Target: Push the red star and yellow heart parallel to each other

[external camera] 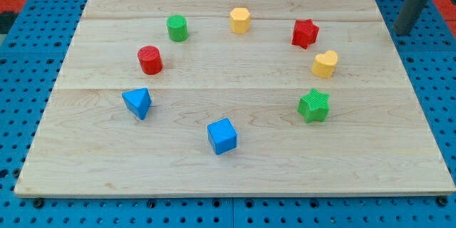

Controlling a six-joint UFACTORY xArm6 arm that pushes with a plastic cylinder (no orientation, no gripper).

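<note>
The red star (305,33) lies on the wooden board (235,164) at the view's upper right. The yellow heart (325,64) lies just below and slightly right of it, a small gap apart. My rod comes down at the view's top right corner, and my tip (403,33) sits off the board's right edge, well to the right of the red star and the yellow heart, touching no block.
A green star (314,105) lies below the heart. A yellow hexagonal block (240,20) and a green cylinder (177,28) lie near the top. A red cylinder (150,60), a blue triangular block (137,102) and a blue cube (222,136) lie left and bottom.
</note>
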